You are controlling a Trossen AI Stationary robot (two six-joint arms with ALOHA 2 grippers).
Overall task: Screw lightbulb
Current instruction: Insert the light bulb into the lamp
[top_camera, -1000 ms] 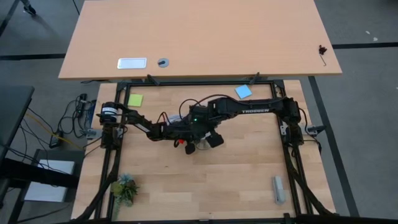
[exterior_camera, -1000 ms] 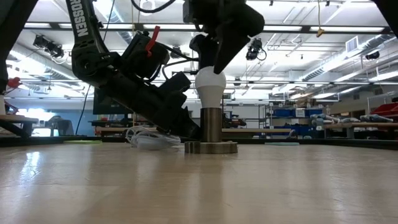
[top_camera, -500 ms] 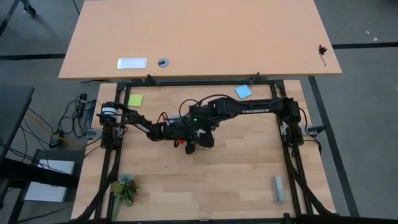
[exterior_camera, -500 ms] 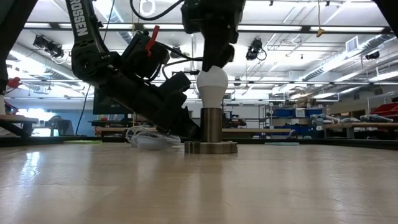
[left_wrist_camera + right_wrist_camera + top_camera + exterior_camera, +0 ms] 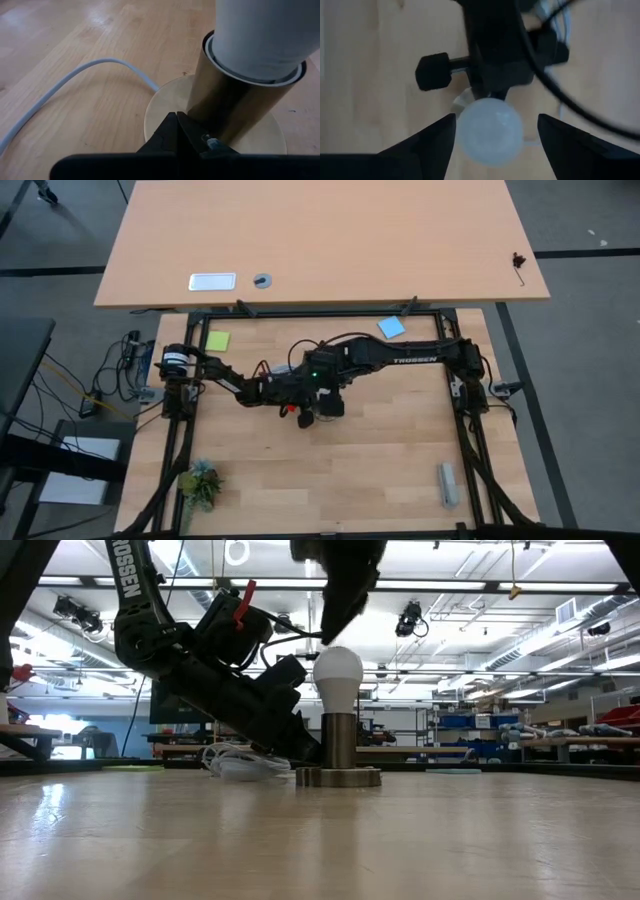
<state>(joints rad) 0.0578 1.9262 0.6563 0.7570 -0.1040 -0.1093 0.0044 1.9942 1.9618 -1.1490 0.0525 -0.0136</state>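
The white lightbulb [image 5: 338, 670] stands upright with its neck in the brass socket [image 5: 341, 743], whose round foot plate [image 5: 340, 777] lies on the table. My right gripper [image 5: 490, 150] hangs open just above the lightbulb [image 5: 490, 131], one finger to either side of it and touching nothing. My left gripper [image 5: 177, 122] is shut, low at the socket's left side [image 5: 303, 402]. The socket's white cable [image 5: 75, 80] lies looped on the table behind it. My left gripper rests its shut fingertips [image 5: 175, 125] against the foot of the socket's column [image 5: 200, 120], just above the round plate. It comes slanting down from the table's left. The socket stands upright with its plate flat on the table.
A green note [image 5: 217, 340] and a blue note [image 5: 391, 327] lie at the far edge. A small plant [image 5: 200, 483] stands at the near left and a grey block [image 5: 447, 483] at the near right. A black frame [image 5: 470, 430] borders the table.
My right gripper has rolled about its own axis at the lightbulb's top, then risen until its fingertips stand above the lightbulb. The lightbulb and the socket have stayed upright in place.
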